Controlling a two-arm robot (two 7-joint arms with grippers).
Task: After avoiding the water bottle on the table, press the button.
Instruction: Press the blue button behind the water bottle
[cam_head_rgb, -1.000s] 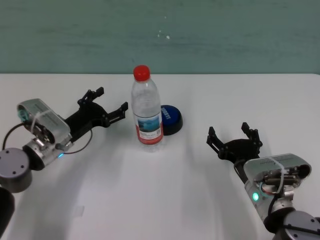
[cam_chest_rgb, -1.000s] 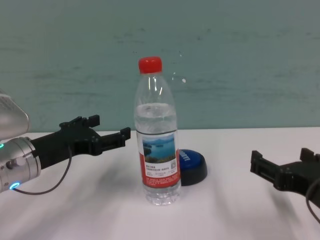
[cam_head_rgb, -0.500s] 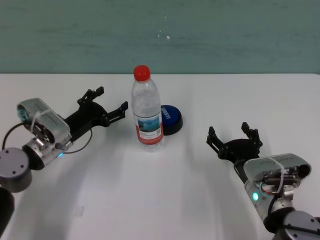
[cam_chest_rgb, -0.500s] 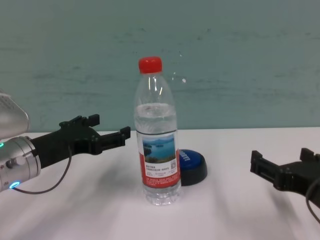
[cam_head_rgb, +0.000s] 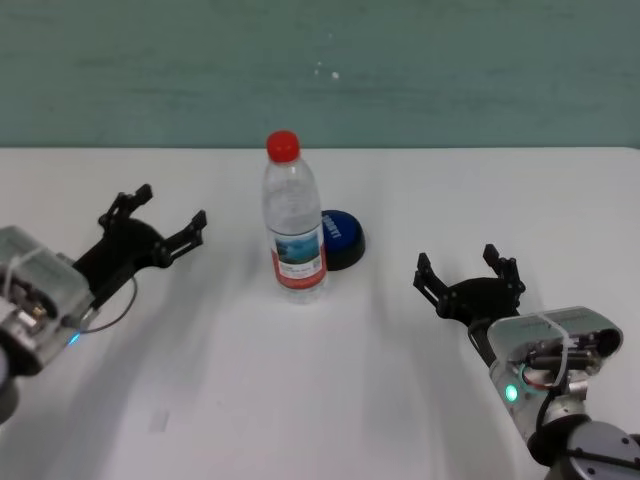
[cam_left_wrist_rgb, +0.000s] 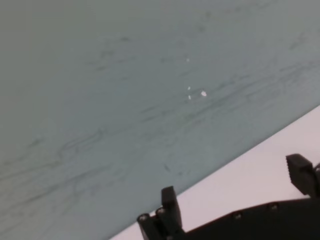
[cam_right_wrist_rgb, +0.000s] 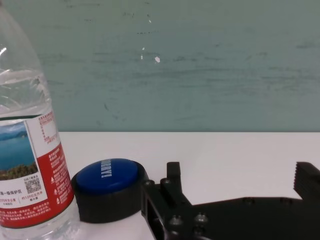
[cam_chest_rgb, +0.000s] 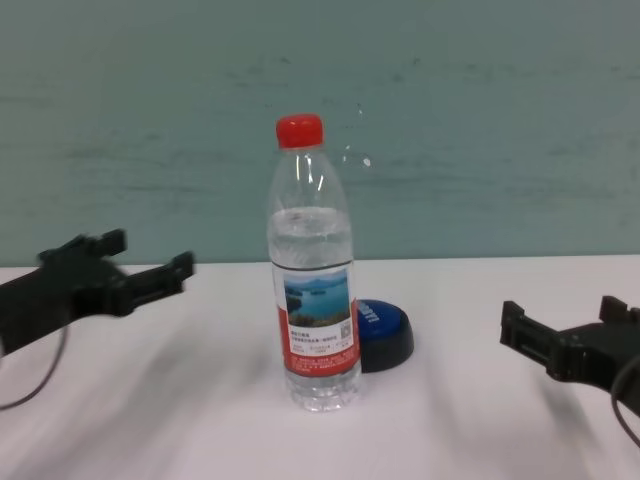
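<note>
The water bottle (cam_head_rgb: 294, 218), clear with a red cap and a lake label, stands upright mid-table; it also shows in the chest view (cam_chest_rgb: 313, 275) and the right wrist view (cam_right_wrist_rgb: 27, 150). The blue button (cam_head_rgb: 341, 238) sits just behind it to the right, partly hidden in the chest view (cam_chest_rgb: 384, 331) and plain in the right wrist view (cam_right_wrist_rgb: 107, 187). My left gripper (cam_head_rgb: 160, 215) (cam_chest_rgb: 140, 265) is open and empty, well left of the bottle (cam_left_wrist_rgb: 235, 200). My right gripper (cam_head_rgb: 470, 275) (cam_chest_rgb: 575, 335) is open and empty, right of the button (cam_right_wrist_rgb: 240, 185).
The white table (cam_head_rgb: 320, 400) runs back to a teal wall (cam_head_rgb: 400, 70). A small mark (cam_head_rgb: 158, 421) lies on the tabletop near the front left.
My left gripper has drawn back to the left, away from the bottle, opening a wide gap. The right arm, bottle and button have not moved.
</note>
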